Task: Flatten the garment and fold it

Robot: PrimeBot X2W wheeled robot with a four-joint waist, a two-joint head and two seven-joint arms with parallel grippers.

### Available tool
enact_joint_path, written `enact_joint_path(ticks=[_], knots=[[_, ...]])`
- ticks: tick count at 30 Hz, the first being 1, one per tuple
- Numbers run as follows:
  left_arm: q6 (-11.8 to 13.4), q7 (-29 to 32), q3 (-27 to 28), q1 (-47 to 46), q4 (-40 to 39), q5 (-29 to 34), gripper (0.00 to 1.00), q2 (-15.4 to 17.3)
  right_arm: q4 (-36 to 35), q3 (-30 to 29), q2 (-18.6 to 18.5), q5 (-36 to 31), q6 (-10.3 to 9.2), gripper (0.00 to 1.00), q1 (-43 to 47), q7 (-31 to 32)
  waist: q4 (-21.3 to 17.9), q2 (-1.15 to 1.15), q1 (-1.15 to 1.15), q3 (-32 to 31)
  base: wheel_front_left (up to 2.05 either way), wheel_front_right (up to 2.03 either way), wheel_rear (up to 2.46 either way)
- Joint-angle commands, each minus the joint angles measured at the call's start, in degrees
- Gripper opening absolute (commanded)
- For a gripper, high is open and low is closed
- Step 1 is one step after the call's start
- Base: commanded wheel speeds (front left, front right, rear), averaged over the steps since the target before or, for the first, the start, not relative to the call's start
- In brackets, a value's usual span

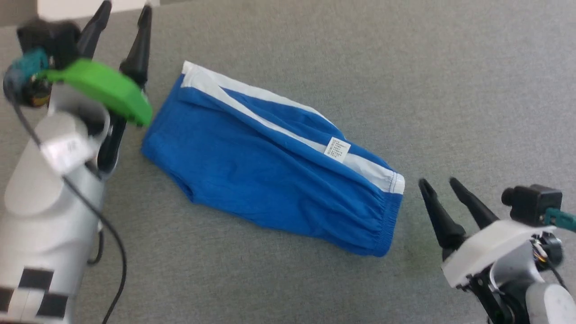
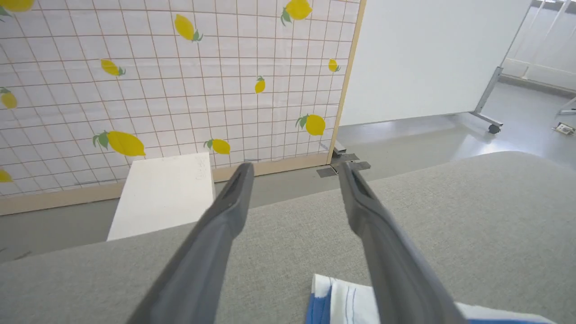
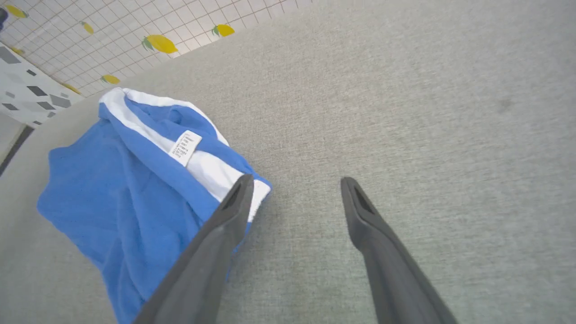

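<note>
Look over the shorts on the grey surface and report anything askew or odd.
The shorts lie slanted across the grey surface, doubled over with the layers not lined up: the upper fold runs crooked along the white stripe. A white tag shows on the outside. Nothing looks torn or spilled.

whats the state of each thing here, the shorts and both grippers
shorts: lying on the grey surface, doubled over, slightly rumpled, not gripped
tag: face up on top of the shorts
left gripper: open, fingers apart, nothing between them, beside the hem end
right gripper: open, fingers apart, nothing between them, just off the waistband end
</note>
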Motion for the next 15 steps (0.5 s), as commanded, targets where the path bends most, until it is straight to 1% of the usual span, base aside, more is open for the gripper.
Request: enact_joint_path(ticks=[1, 3, 6, 9, 11, 15], knots=[[-0.19, -2.13, -0.56, 3.97, -0.91, 1.3, 1.0, 1.43, -1.6, -0.73, -0.03, -4.19, -0.09, 1.0, 1.66, 1.35, 1.83, 0.0, 0.0, -4.19, 0.0, 0.0, 0.0], [0.96, -4.05, -0.94, 8.02, -2.94, 2.84, 1.0, 2.6, -3.77, -1.6, -0.03, -8.51, -0.09, 1.0, 3.59, 3.69, 2.9, 0.0, 0.0, -5.8, 0.0, 0.0, 0.0], [3.3, -5.7, 0.03, 14.31, -6.18, 3.39, 1.0, 3.62, -6.45, -1.18, -0.03, -11.23, -0.09, 1.0, 6.27, 7.89, 4.56, 0.0, 0.0, -7.57, 0.0, 0.0, 0.0], [6.35, -6.62, 2.25, 21.29, -10.14, 3.11, 1.0, 4.15, -7.9, 0.49, -0.03, -11.89, -0.09, 1.0, 7.63, 11.83, 6.05, 0.0, 0.0, -9.2, 0.0, 0.0, 0.0], [8.43, -6.91, 4.31, 25.62, -12.96, 2.36, 1.0, 3.94, -7.8, 1.03, -0.03, -12.19, -0.09, 1.0, 7.46, 13.77, 7.04, 0.0, 0.0, -9.95, 0.0, 0.0, 0.0], [11.08, -7.1, 6.7, 33.41, -18.61, 1.54, 1.0, 3.42, -5.44, 1.21, -0.03, -13.49, -0.09, 1.0, 5.79, 17.39, 8.92, 0.0, 0.0, -10.66, 0.0, 0.0, 0.0]])
